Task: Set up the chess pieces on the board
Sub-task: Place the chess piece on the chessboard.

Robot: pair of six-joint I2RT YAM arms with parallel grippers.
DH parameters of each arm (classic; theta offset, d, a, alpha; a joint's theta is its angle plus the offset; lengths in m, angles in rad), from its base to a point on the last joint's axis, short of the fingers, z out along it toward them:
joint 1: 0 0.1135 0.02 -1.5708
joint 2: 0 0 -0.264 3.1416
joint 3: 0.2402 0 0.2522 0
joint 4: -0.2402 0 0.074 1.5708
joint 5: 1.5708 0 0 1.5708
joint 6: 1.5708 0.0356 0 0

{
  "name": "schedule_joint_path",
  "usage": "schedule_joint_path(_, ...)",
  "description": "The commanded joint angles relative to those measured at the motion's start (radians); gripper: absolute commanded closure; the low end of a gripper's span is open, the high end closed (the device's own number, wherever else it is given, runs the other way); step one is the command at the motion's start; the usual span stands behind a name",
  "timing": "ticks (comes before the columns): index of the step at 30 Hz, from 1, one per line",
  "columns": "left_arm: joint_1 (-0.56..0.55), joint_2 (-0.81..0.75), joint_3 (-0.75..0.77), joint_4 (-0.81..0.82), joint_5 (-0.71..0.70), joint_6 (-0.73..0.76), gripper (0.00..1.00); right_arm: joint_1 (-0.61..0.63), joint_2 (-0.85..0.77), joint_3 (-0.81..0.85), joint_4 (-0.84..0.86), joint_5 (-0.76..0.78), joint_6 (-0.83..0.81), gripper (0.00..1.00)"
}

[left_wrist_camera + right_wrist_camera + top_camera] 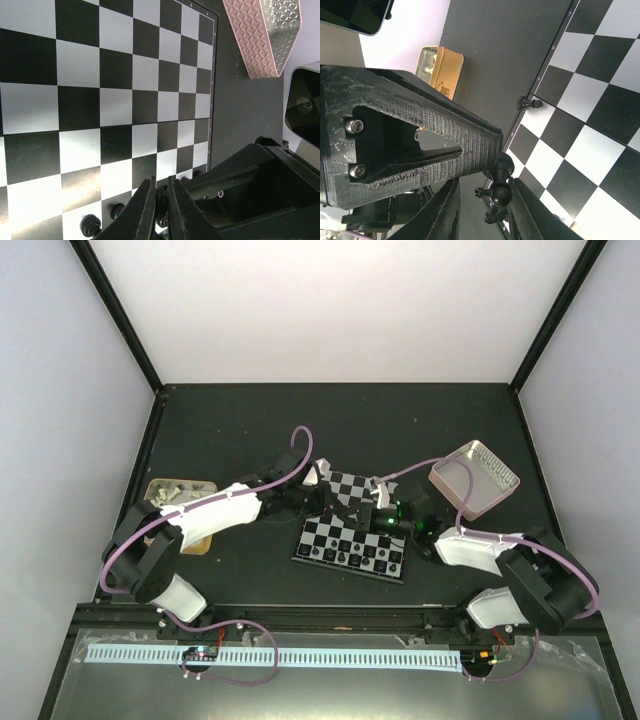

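The board (120, 100) lies flat at the centre of the top view, and a row of pieces (350, 556) is ranged along its lower edge there. The left gripper (161, 186) is seen at the bottom of its wrist view. Its fingers are drawn nearly together on a dark piece (161, 198) that shows in the slit between them. It is judged to be clenched on that piece, just over the row at the board's edge. The right gripper (486, 186) is spread at the bottom of its own view, with another standing figure (499, 193) between the fingers. No clear contact is seen on that figure's left side, so this gripper is taken as released. A lone pawn (528, 103) is seen lying on its side further up the board's side edge.

The pieces are judged to be very light, hard and smooth. Little force is needed, yet one could be squeezed out sideways or tipped by a brushing finger. Each is best taken at the narrow waist below the head, with the base left free so that it can be set flat within one square. Neighbours stand close and the two grippers are near each other, so knocked pieces are the likely fault.
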Motion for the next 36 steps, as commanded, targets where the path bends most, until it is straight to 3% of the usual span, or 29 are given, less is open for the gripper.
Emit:
schedule_joint_path(1, 0.006, -0.017, -0.010, 0.016, 0.034, -0.012, 0.93, 0.003, -0.037, -0.019, 0.042, 0.042, -0.012, 0.71)
schedule_joint_path(8, 0.008, -0.025, -0.015, 0.018, 0.041, -0.013, 0.92, 0.002, -0.052, -0.028, 0.044, 0.071, -0.008, 0.76)
schedule_joint_path(20, 0.011, -0.030, -0.021, 0.035, 0.057, -0.021, 0.92, 0.003, -0.051, -0.002, -0.022, 0.087, -0.035, 0.99)
schedule_joint_path(23, 0.013, -0.034, -0.022, 0.031, 0.052, -0.019, 0.87, 0.003, -0.051, 0.013, -0.062, 0.103, -0.054, 0.99)
schedule_joint_path(25, 0.015, -0.039, -0.022, 0.015, 0.030, -0.010, 0.79, 0.003, -0.056, 0.025, -0.103, 0.117, -0.074, 0.99)
schedule_joint_path(29, 0.021, -0.086, -0.040, -0.044, -0.107, 0.012, 0.63, 0.011, -0.061, 0.070, -0.241, 0.156, -0.136, 0.99)
schedule_joint_path(36, 0.024, -0.301, -0.114, -0.139, -0.417, 0.046, 0.53, 0.111, -0.026, 0.253, -0.580, 0.312, -0.272, 0.99)
